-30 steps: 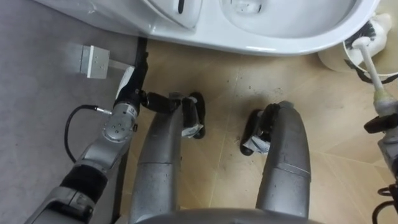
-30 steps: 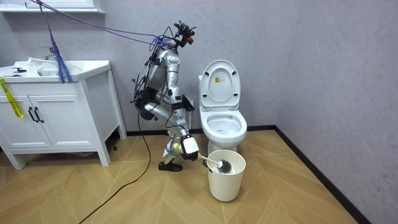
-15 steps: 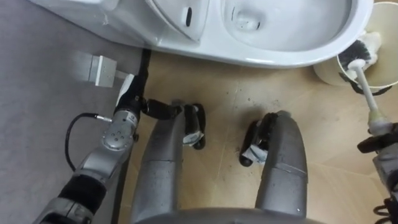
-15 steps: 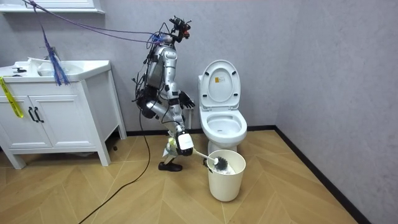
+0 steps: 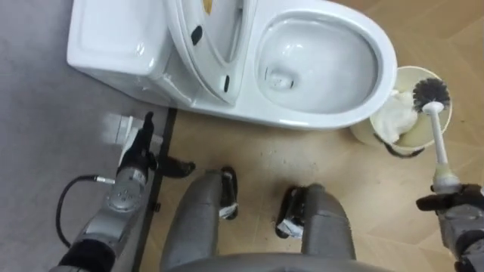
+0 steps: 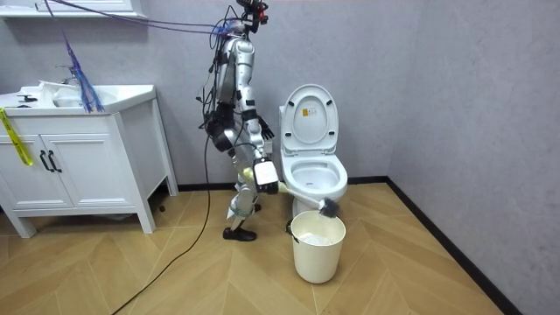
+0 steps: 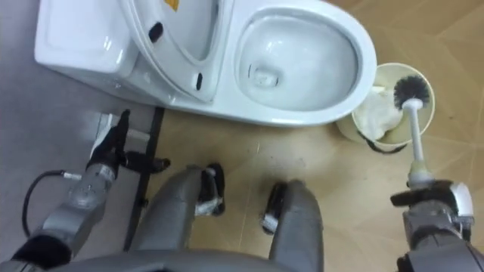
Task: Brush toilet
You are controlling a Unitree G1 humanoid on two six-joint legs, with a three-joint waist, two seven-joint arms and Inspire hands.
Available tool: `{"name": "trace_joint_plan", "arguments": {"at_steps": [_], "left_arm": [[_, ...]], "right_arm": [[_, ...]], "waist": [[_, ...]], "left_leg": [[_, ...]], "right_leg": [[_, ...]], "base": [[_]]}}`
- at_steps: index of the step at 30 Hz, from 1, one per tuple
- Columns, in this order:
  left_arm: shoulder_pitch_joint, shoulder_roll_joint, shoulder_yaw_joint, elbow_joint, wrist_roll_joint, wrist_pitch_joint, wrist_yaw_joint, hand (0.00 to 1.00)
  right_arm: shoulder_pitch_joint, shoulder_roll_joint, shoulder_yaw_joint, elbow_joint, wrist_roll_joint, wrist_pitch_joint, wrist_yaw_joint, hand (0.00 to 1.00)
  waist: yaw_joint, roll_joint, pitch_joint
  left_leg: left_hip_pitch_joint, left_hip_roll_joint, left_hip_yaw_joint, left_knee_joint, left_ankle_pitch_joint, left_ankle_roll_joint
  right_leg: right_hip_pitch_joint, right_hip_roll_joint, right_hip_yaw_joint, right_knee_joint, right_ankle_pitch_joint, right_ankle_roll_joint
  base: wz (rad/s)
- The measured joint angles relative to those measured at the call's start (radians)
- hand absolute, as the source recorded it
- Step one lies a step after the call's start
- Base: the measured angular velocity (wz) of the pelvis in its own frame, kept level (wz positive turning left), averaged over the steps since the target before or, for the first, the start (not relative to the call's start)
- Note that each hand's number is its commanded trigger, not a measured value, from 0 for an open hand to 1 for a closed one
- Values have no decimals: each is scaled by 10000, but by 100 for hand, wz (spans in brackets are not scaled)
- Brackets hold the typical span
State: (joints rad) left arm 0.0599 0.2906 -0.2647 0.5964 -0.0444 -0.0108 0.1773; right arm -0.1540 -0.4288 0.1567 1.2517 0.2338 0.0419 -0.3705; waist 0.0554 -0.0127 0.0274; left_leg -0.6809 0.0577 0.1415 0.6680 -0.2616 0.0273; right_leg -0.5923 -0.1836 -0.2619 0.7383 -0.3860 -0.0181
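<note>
Right hand [image 5: 448, 202] is gripping the brush [image 5: 437, 136], fingers clenched round its handle, bristles hovering over the bucket [image 5: 361, 134] — toilet bowl [image 5: 318, 57] is awaiting scrubbing, I judge; left hand [image 5: 140, 151] is hanging loose-fingered.

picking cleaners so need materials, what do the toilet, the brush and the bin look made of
The toilet: glossy white, with highlights on the rim, likely glazed ceramic. The brush: smooth white handle and dark bristle head, probably plastic. The bin: matte cream, no shine, probably plastic.
</note>
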Motion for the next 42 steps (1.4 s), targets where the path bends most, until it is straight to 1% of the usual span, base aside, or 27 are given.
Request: {"name": "trace_joint_plan", "arguments": {"at_steps": [2,3,4,7,8,11,14,16,18,19,22,24,25,28,29,30,31,32,33,34,35,36,37,38,39,40,42], "left_arm": [[189,0,116,-93,197,-16,0,0],[343,-11,290,-105,415,-41,0,0],[432,-16,383,-105,521,-40,-1,0],[914,-14,694,-222,832,-37,-16,0],[1227,-13,869,-441,858,-37,-38,0],[1853,-34,1068,-659,1079,-33,-60,0],[2415,-60,1377,-655,1375,-21,-62,0],[2716,-74,1577,-700,1372,-20,-60,0],[3121,-225,1914,-878,1484,-11,-59,0],[3209,-246,1957,-936,1536,-11,-59,0],[3598,-507,2239,-1139,1575,-12,-58,0],[3852,-519,2247,-1384,1651,-13,-56,0],[3898,-526,2253,-1482,1780,-14,-51,0],[3995,-659,2515,-2342,2617,-35,-7,0],[3960,-840,2717,-2689,3081,-41,93,0],[3875,-989,2879,-2820,3430,1,140,0],[3868,-1039,2962,-2809,3538,0,172,0],[3816,-1032,3129,-2842,3764,1,328,0],[3773,-1095,3250,-2747,3871,38,404,0],[3700,-1203,3432,-2777,4117,129,414,0],[3675,-1203,3461,-2971,4368,130,416,0],[3677,-1210,3386,-3317,4714,125,438,0],[3629,-1209,3360,-3508,4912,110,476,0],[3534,-1197,3360,-3758,5264,114,515,0],[3528,-1189,3348,-3950,5498,113,599,0],[3516,-1188,3338,-3994,5611,113,661,0],[3383,-1165,3305,-4029,5975,113,854,0]], "right_arm": [[385,64,-173,-572,-28,-38,-19,100],[533,136,-290,-798,-87,-94,-32,100],[578,171,-343,-873,-97,-107,-38,100],[964,325,-622,-1295,-95,-191,-176,100],[1160,414,-733,-1619,-93,-202,-225,100],[1548,546,-775,-2333,-407,-178,-231,100],[2169,742,-835,-3229,-1139,-183,-248,100],[2544,841,-828,-3698,-1591,-180,-253,100],[2820,912,-807,-4093,-2375,-179,-245,100],[2873,943,-808,-4170,-2554,-181,-244,100],[3044,1230,-804,-4318,-3368,-182,-101,100],[3086,1361,-604,-4345,-3840,-187,172,100],[3106,1377,-601,-4346,-4034,-195,240,100],[3236,1390,-601,-4333,-4786,-197,454,100],[3212,1405,-606,-4220,-5201,-254,476,100],[3123,1475,-607,-3970,-5607,-391,477,100],[3145,1555,-595,-3847,-5746,-464,494,100],[2882,1681,-542,-3614,-6025,-668,547,100],[2772,1670,-471,-3519,-6151,-751,538,100],[2718,1689,-359,-3475,-6272,-810,508,100],[2870,1687,-317,-3173,-6301,-832,467,100],[2995,1682,-317,-2723,-6307,-698,477,100],[3016,1685,-302,-2520,-6314,-636,512,100],[2961,1680,-211,-2047,-6326,-660,637,100],[2865,1688,-87,-1570,-6345,-734,751,100],[2817,1686,-45,-1441,-6355,-747,791,100],[2696,1683,-20,-1207,-6542,-757,870,100]], "waist": [[-26,-54,-21],[6,-168,-49],[3,-208,-52],[-26,-337,-141],[-48,-363,-175],[-107,-385,-200],[-221,-501,-231],[-204,-579,-254],[-181,-598,-255],[-187,-601,-254],[-170,-657,-293],[-162,-633,-300],[-145,-623,-291],[300,-569,-286],[417,-476,-246],[595,-370,-221],[661,-258,-186],[837,-345,-168],[774,-335,-203],[478,-277,-131],[307,-335,-75],[298,-349,-94],[305,-348,-104],[433,-394,-70],[611,-430,-75],[668,-434,-78],[738,-354,-80]], "left_leg": [[452,-18,-76,-486,113,-34],[832,-47,-87,-777,195,-60],[1025,-67,-106,-936,235,-77],[1944,-137,-148,-1534,289,-98],[2257,-136,-152,-1710,290,-101],[3245,-208,-182,-2382,310,-134],[4303,-367,-214,-3105,350,-185],[4813,-411,-205,-3355,351,-188],[5385,-477,-267,-3677,351,-188],[5504,-503,-325,-3744,353,-192],[6001,-551,-400,-4017,354,-193],[6283,-653,-748,-4142,354,-193],[6346,-666,-805,-4182,355,-194],[6630,-646,-1265,-4502,400,-258],[6767,-557,-1764,-4606,415,-277],[6927,-455,-2441,-4757,484,-312],[6947,-380,-2957,-4788,494,-328],[6836,-329,-3680,-4751,489,-345],[6718,-255,-3762,-4663,449,-425],[6453,-195,-3482,-4493,551,-738],[6303,-267,-2834,-4507,645,-826],[6297,-245,-2105,-4660,768,-655],[6345,-211,-1818,-4728,840,-579],[6304,-191,-1661,-4756,890,-552],[6278,-228,-1575,-4709,885,-543],[6246,-256,-1566,-4647,875,-530],[6178,-348,-1564,-4490,857,-499]], "right_leg": [[602,115,-181,-665,153,55],[971,159,-244,-1041,258,83],[1192,181,-287,-1243,303,99],[2305,319,-536,-2141,442,215],[2724,343,-639,-2485,525,246],[3802,489,-875,-3316,768,373],[4803,504,-1035,-4025,897,508],[5294,528,-1070,-4314,966,587],[5892,636,-1053,-4797,1159,642],[6035,654,-1069,-4908,1198,677],[6573,669,-1140,-5245,1253,704],[6878,706,-1257,-5351,1313,742],[6944,708,-1263,-5368,1315,743],[6986,717,-1307,-5237,1316,744],[6904,714,-1506,-4848,1315,744],[6618,698,-1544,-4240,1249,748],[6450,689,-1440,-4145,1088,698],[6056,824,-1055,-5111,1150,505],[5982,908,-1043,-5324,1653,328],[6214,996,-1383,-5396,1973,345],[6382,984,-1429,-5398,1971,343],[6458,1009,-1173,-5422,1951,364],[6432,1003,-1161,-5430,1937,386],[6428,980,-1239,-5443,1917,415],[6428,959,-1234,-5508,1912,422],[6431,946,-1245,-5532,1912,422],[6439,916,-1271,-5523,1910,426]], "base": [[16],[9],[7],[12],[7],[4],[0],[2],[-4],[0],[4],[8],[12],[-4],[-5],[-8],[-37],[-40],[7],[85],[128],[103],[74],[34],[14],[-9],[-3]]}}
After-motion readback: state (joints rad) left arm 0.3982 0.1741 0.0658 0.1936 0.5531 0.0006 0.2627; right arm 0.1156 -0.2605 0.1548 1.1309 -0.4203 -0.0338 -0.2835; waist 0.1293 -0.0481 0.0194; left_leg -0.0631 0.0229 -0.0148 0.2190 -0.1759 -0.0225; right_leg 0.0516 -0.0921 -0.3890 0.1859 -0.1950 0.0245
